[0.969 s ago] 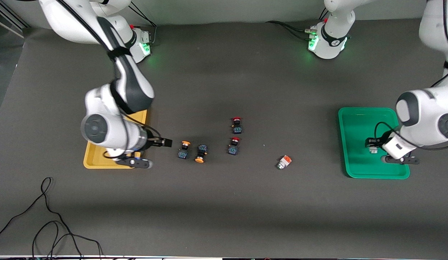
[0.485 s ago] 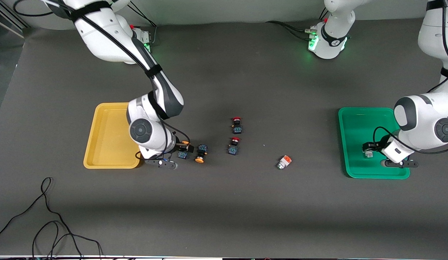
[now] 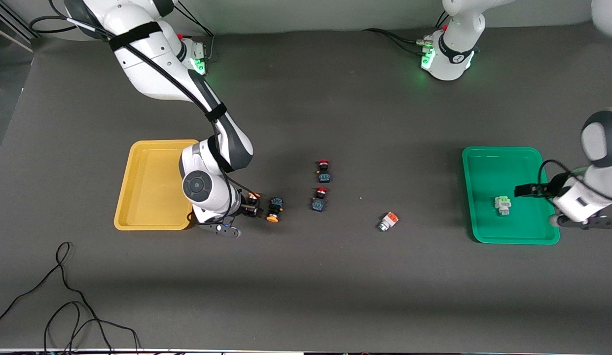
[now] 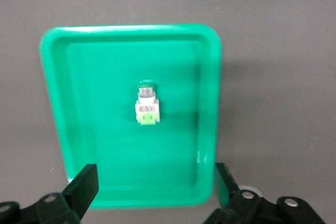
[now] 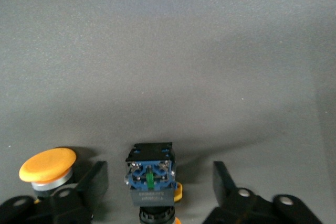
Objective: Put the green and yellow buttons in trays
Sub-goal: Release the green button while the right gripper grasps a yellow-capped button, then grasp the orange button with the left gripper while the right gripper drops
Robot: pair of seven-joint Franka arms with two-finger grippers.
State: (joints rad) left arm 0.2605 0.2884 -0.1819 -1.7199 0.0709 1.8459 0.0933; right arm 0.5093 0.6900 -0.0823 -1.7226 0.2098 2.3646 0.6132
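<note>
A white-bodied green button (image 4: 146, 106) lies mid-floor in the glossy green tray (image 4: 55, 108), under the wide-apart left gripper (image 4: 152, 195). The right gripper (image 5: 155, 187) straddles a blocky yellow-capped button (image 5: 151, 178), fingers apart

On the bench there are 2 trays, 1 yellow tray (image 3: 148, 185) and 1 green tray (image 3: 488, 167). 6 buttons show: 2 yellow-capped buttons (image 3: 273, 209), 2 red-capped buttons (image 3: 324, 170), and 2 white-bodied buttons (image 3: 387, 222) (1 lies in the green tray).
</note>
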